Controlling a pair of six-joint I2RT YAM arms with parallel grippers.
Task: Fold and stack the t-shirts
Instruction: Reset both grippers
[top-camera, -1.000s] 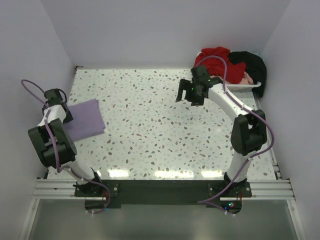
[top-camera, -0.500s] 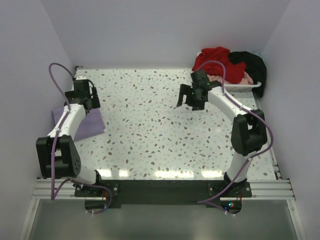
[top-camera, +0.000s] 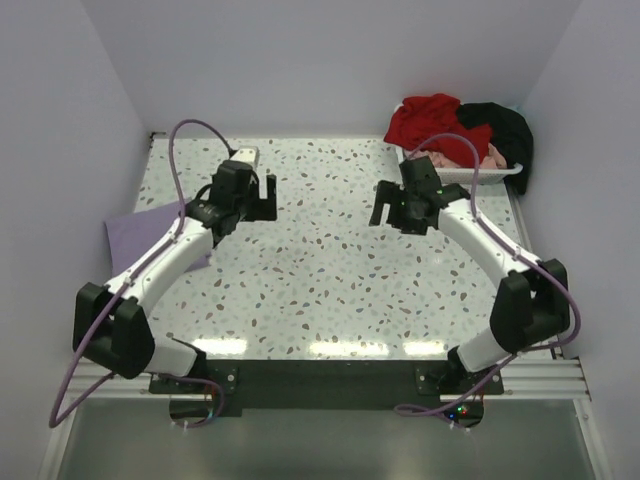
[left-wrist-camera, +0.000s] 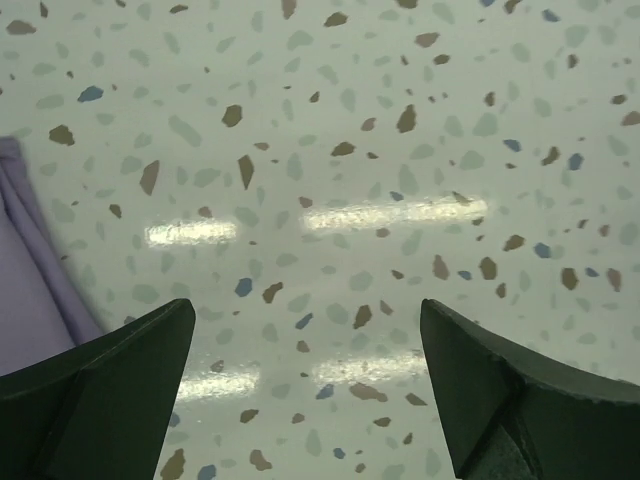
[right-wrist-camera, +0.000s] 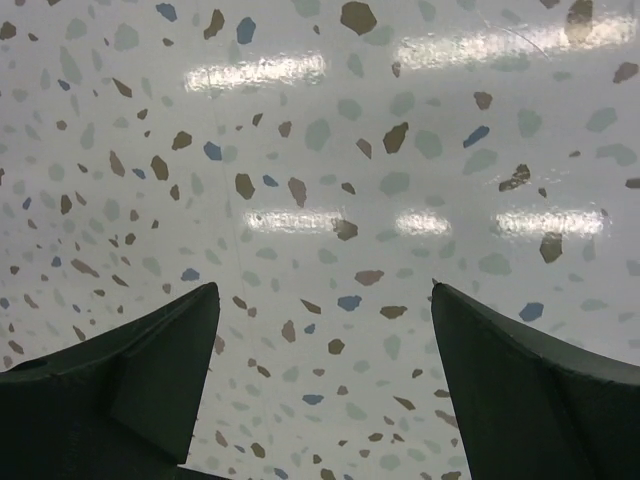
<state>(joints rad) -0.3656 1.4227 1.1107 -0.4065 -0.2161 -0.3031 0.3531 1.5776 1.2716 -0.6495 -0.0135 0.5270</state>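
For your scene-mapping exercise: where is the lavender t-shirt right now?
In the top view, the lavender t-shirt lies at the table's left edge, partly hidden by the left arm.

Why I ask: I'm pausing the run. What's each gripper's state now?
Left gripper: open, holding nothing.
Right gripper: open, holding nothing.

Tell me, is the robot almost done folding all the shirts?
Not yet. One looks done: the purple shirt lies folded flat at the left edge of the table. Nothing is in hand; the left gripper and right gripper hang open over the table. Left to do: the red shirt, black shirt and pink shirt, heaped unfolded on the white tray.
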